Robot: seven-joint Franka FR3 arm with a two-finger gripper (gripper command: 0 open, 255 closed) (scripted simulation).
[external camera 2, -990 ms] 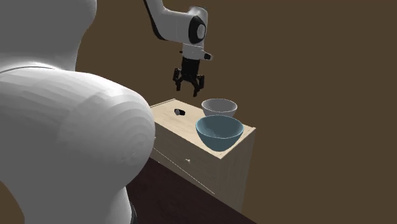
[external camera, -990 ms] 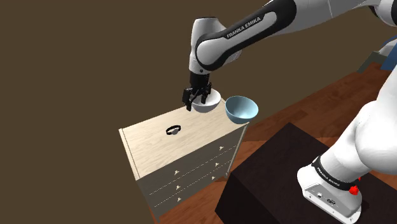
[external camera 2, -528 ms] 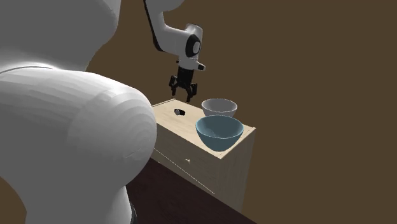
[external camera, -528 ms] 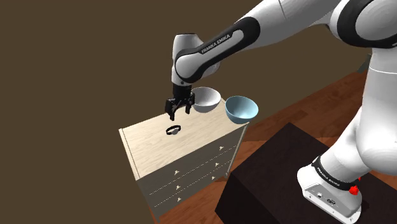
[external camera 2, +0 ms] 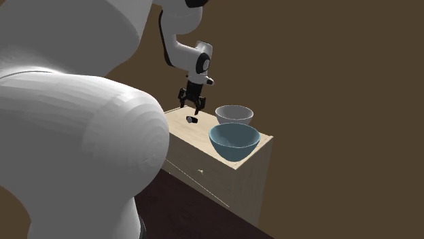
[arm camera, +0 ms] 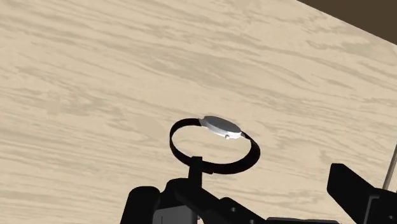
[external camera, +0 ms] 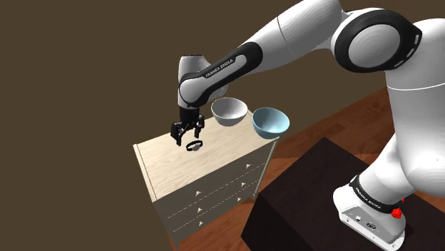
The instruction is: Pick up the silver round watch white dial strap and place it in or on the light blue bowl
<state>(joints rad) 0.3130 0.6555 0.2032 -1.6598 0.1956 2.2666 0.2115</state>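
The watch (external camera: 194, 145) has a round silver case and a black looped strap, and lies on the pale wooden dresser top (external camera: 171, 167). In the wrist view the watch (arm camera: 221, 126) lies just ahead of the two fingers. My gripper (external camera: 185, 133) hangs open a little above the watch, slightly toward the shoulder view's left, touching nothing. From the second exterior view the gripper (external camera 2: 191, 105) is above the watch (external camera 2: 192, 119). The light blue bowl (external camera: 271, 122) stands upright at the dresser's right corner, and it appears nearest in the second exterior view (external camera 2: 234, 140).
A white bowl (external camera: 229, 112) stands between the watch and the blue bowl, close to the arm's path. The dresser has drawers (external camera: 214, 196) on its front. A dark box, my stand (external camera: 314, 192), sits on a wooden floor at the lower right. A brown wall lies behind.
The gripper has moved from beside the white bowl toward the shoulder view's left and downward, and now hangs just above the watch. The watch and both bowls have not moved.
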